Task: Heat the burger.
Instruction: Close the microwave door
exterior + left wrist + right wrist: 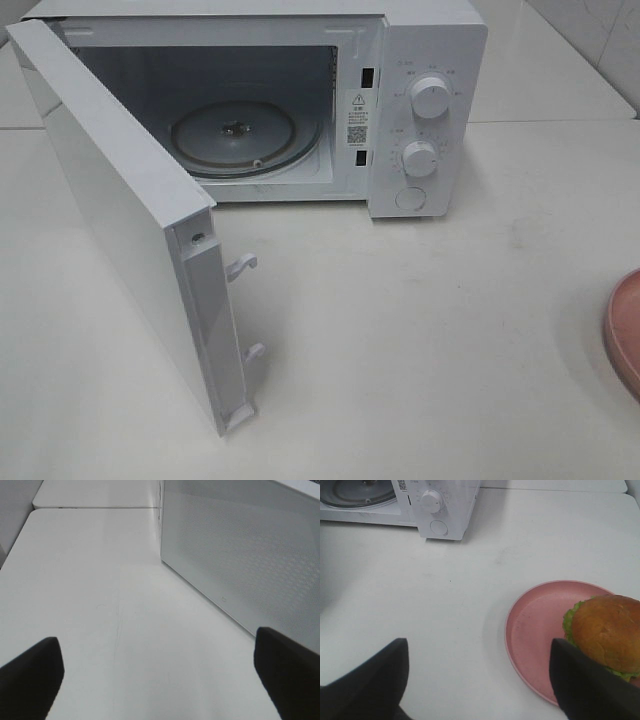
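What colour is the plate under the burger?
Pink. The plate shows best in the right wrist view, with the burger on it.

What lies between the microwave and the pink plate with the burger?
Only bare white table, seen in the right wrist view, separates the microwave from the pink plate holding the burger.

Open microwave, pink plate beside

The microwave is white with a grey inside and a fine dotted mesh pattern on its door, the desk is white, the plate is pink, the burger is golden-brown with green lettuce, and both tools have black fingers.
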You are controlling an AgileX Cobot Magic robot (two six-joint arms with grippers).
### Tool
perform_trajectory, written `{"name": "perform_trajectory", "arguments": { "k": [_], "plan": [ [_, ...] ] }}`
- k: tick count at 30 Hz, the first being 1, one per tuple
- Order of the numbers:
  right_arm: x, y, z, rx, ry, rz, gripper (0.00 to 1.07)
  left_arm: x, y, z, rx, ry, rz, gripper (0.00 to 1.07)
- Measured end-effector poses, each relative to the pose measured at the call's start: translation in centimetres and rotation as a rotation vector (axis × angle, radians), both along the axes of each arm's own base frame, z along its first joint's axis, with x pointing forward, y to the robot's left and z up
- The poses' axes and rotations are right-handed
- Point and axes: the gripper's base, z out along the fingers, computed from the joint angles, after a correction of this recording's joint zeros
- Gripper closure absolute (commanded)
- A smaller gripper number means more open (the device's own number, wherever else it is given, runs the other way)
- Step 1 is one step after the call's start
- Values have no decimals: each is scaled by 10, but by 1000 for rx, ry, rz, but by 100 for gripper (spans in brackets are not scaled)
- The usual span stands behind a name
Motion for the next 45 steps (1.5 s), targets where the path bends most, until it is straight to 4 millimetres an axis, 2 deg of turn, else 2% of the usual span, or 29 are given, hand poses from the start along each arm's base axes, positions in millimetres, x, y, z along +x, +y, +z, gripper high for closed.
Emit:
{"name": "perform_trajectory", "arguments": {
  "k": [2,3,4,5,6,7,9,10,11,12,13,14,15,16,17,18,19,21,25,27,37,41,45],
  "plan": [
    [0,0,0,0,0,0,32,10,0,5,-3,-1,2,26],
    [0,0,0,0,0,0,32,10,0,5,-3,-1,2,26],
    [0,0,0,0,0,0,32,19,-1,8,-4,-3,5,30],
    [0,0,0,0,0,0,32,23,-1,9,-4,-1,6,38],
    [0,0,0,0,0,0,32,23,-1,9,-4,-1,6,38],
    [0,0,0,0,0,0,32,32,-1,10,-5,11,8,48],
    [0,0,0,0,0,0,32,36,-1,10,-5,18,9,51],
    [0,0,0,0,0,0,32,47,-1,11,-5,36,11,61],
    [0,0,0,0,0,0,32,47,-1,11,-5,36,11,61],
    [0,0,0,0,0,0,32,59,-2,10,-4,62,13,73],
    [0,0,0,0,0,0,32,65,-2,9,-4,75,14,80],
    [0,0,0,0,0,0,32,65,-2,9,-4,75,14,80],
    [0,0,0,0,0,0,32,75,-3,8,-10,102,15,92],
    [0,0,0,0,0,0,32,80,-3,7,-15,106,15,99],
    [0,0,0,0,0,0,32,80,-3,7,-15,106,15,99],
    [0,0,0,0,0,0,32,93,-4,4,-24,122,17,107],
    [0,0,0,0,0,0,32,93,-4,4,-24,122,17,107],
    [0,0,0,0,0,0,32,109,-4,-1,-15,91,18,107],
    [0,0,0,0,0,0,32,122,-4,-8,2,21,15,107],
    [0,0,0,0,0,0,32,132,-3,-18,23,-49,19,107],
    [0,0,0,0,0,0,32,156,1,-49,50,-215,70,107],
    [0,0,0,0,0,0,32,163,-3,-54,80,-250,44,107],
    [0,0,0,0,0,0,32,179,-10,-64,125,-291,-17,107]
  ]
}}
